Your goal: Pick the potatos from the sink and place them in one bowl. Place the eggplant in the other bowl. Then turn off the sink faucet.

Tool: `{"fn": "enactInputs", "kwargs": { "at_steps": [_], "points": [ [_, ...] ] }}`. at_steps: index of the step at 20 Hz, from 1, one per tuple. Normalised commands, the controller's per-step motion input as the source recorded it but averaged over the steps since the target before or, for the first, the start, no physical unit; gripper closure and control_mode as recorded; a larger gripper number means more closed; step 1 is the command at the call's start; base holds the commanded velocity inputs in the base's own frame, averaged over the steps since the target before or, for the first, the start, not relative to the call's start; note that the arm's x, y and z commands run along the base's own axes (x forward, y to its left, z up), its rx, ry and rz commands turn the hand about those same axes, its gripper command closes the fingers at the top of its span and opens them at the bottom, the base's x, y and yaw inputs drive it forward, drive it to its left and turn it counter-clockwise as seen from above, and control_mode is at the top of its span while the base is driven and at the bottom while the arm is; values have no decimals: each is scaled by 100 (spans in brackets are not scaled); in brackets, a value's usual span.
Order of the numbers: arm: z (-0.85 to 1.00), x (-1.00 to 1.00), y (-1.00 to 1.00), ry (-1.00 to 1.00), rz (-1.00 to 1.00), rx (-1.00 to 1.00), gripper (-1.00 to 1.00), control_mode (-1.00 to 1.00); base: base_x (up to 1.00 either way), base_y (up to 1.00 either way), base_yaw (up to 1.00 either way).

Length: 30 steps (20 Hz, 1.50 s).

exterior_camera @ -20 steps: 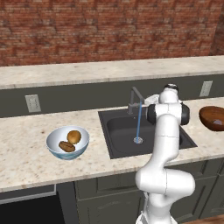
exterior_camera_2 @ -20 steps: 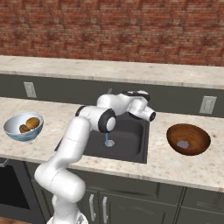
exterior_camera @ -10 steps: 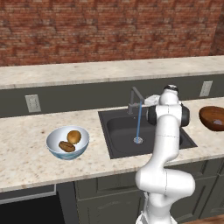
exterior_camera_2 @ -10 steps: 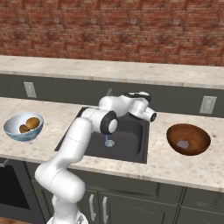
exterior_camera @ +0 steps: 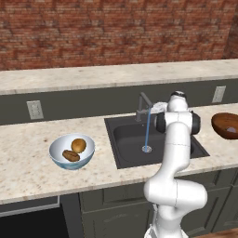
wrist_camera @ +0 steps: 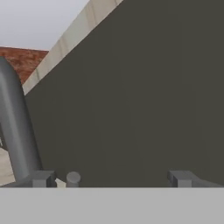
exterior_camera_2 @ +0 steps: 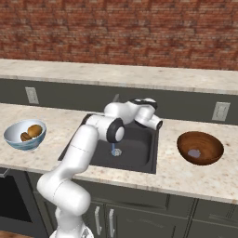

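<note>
Water runs from the faucet (exterior_camera: 143, 106) into the sink (exterior_camera: 128, 139). The gripper (wrist_camera: 109, 178), jaws apart and empty, is held just beside the faucet; the handle could be missed or merely grazed, leaving it on.

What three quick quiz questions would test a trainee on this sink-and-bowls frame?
1. True or false: both potatos lie in the pale bowl.
2. Where is the eggplant? A) sink B) wooden bowl C) counter
3. Is water running from the sink faucet?

Key:
1. True.
2. B, the wooden bowl; the sink holds no vegetables.
3. Yes, a blue stream falls to the drain; the gripper, jaws apart, is beside the faucet post.
</note>
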Motion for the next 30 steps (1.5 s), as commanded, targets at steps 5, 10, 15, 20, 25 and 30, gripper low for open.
{"fn": "enactInputs", "kwargs": {
  "at_steps": [5,10,15,20,25,30],
  "points": [
    [-1,10,33,0,0,2,-100,-100,0,0,0],
    [0,25,1,0,2,5,-100,-100,0,0,0],
    [-1,17,-4,0,12,6,-100,-100,0,0,0],
    [0,22,-21,0,22,7,-100,-100,0,0,0],
    [-3,8,-11,0,21,3,-100,-100,0,0,0],
    [0,0,0,0,1,0,-100,-100,0,0,0]
  ]
}}
